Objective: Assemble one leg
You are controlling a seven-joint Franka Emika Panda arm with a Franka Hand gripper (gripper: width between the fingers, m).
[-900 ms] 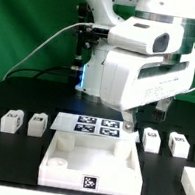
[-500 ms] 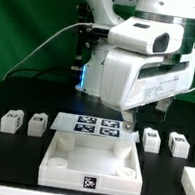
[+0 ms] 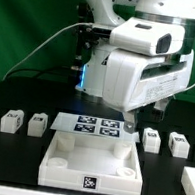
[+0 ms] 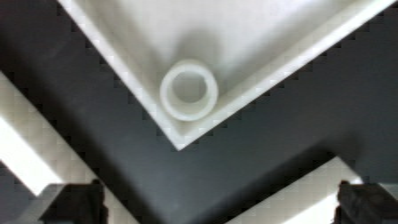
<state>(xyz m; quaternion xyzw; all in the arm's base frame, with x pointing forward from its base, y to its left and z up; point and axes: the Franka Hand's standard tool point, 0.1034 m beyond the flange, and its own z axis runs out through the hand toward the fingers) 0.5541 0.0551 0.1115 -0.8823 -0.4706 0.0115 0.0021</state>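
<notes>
— Well, anything changed?
— Barely: the two-finger gripper still hangs spread and empty over a corner of the large white rimmed panel, so no pickup has begun.
— Where's its target?
— Nearest small white tagged plastic leg lies just beside it, toward the tabletop's edge on the exterior view's right.

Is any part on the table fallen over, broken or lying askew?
Nothing stands out. The legs sit in pairs on both sides of the marker board, the panel lies flat and whole, and the open end effector hovers over one corner socket.
</notes>
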